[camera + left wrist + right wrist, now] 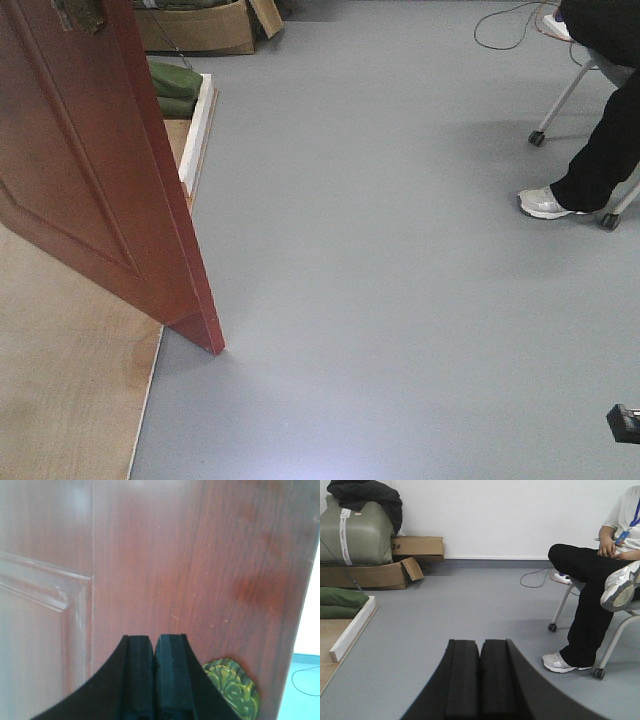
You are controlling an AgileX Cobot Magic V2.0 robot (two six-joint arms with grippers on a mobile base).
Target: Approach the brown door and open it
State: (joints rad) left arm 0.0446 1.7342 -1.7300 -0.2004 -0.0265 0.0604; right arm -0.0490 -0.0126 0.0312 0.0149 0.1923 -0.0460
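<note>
Left claw [154,639], pads together and empty, faces the brown door [175,555] beside its brass plate [232,687], possibly touching. It stands ajar, front left. Push steadily near that free edge; right claw [480,642], also together, hangs over floor [470,605].

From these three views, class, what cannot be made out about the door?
Door: top and hinge side cut off by front view's edges.
Lock plate: partly behind left gripper, cut by left wrist view's bottom edge.
Whether that gripper touches the door: unclear.
</note>
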